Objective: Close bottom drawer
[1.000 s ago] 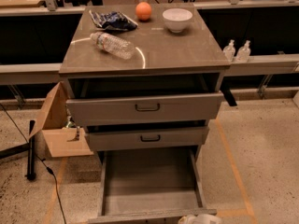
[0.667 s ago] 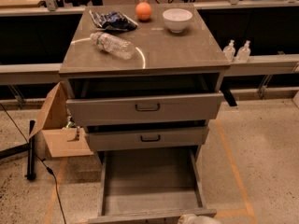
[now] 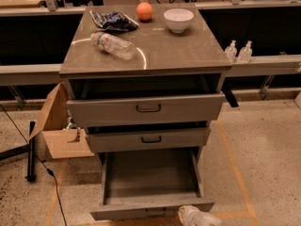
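The grey cabinet (image 3: 146,55) has three drawers, all pulled out. The bottom drawer (image 3: 150,180) is pulled out the farthest; its long flat tray looks empty and its front panel (image 3: 150,210) lies at the lower edge of the view. The handle on that panel is visible. My gripper (image 3: 197,216), a pale shape, sits at the bottom edge just right of the panel's middle, touching or right in front of the panel. The top drawer (image 3: 146,108) and middle drawer (image 3: 149,139) are each open a little.
On the cabinet top lie a plastic bottle (image 3: 113,45), a dark chip bag (image 3: 113,20), an orange (image 3: 145,11) and a white bowl (image 3: 178,19). An open cardboard box (image 3: 59,131) stands on the floor to the left. Two small bottles (image 3: 238,51) stand on a ledge at right.
The view has not shifted. My gripper shows a little more at the bottom edge in front of the bottom drawer. The bottom drawer is pushed in a little; the other drawers look as far out as before.
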Motion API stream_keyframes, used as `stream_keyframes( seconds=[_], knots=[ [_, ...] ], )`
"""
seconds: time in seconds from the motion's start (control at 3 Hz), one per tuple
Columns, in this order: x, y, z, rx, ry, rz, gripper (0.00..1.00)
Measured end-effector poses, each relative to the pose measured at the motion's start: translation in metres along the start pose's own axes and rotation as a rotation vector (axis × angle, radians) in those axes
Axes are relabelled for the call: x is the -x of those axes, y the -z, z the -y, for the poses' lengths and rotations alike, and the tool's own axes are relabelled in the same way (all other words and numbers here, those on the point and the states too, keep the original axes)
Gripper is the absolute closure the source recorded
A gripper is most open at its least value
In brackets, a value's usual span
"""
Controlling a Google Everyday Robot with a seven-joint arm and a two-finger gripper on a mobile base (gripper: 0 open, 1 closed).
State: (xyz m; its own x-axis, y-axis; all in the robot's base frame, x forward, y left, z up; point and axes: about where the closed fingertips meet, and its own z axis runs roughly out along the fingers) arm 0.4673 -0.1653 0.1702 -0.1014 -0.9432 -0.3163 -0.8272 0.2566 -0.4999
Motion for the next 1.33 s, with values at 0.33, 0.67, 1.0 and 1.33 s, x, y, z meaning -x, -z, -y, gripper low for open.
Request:
stream_keyframes(
  seconds=[0.33, 0.67, 1.0, 1.33],
  knots=[
    [0.006, -0.017, 0.018, -0.043, 0.007, 0.022, 1.0],
    [0.013, -0.043, 0.035, -0.066, 0.023, 0.051, 1.0],
    [0.022, -0.07, 0.057, -0.091, 0.05, 0.069, 1.0],
    [0.035, -0.1, 0.082, -0.12, 0.074, 0.085, 1.0]
  ],
)
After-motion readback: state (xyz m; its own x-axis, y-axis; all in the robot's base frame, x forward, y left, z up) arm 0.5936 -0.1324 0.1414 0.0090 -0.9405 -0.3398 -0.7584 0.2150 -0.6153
